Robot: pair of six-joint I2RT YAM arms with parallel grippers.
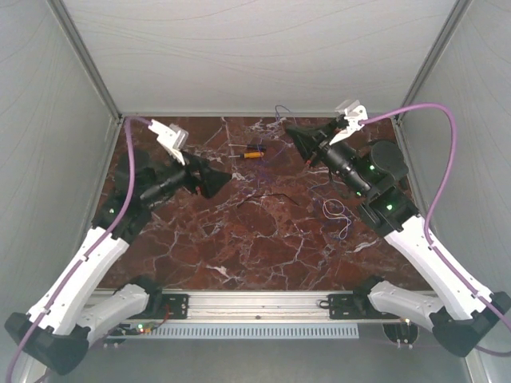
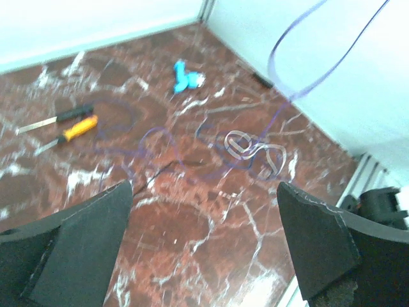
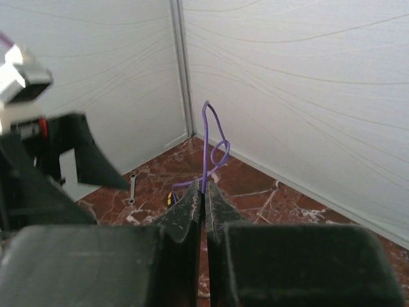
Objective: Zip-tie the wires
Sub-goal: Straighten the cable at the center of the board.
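While nothing's tied yet, I'd call this the gathering step. The red-brown marble tabletop is boxed in by plain white walls on three sides, so room gets tight up at the far right corner. The right gripper sits over the far middle, just right of centre, jaws pinched shut on one strand of the thin blue-purple wires, holding it up in the air. The rest of the loops lie on the marble around the far middle, near the screwdrivers.

The left gripper hovers wide open and empty over the left-middle, with a little bare marble between it and the loops. My guess is it next has to cross over and bunch them. The orange- and black-handled screwdrivers by the far edge look close to that path.
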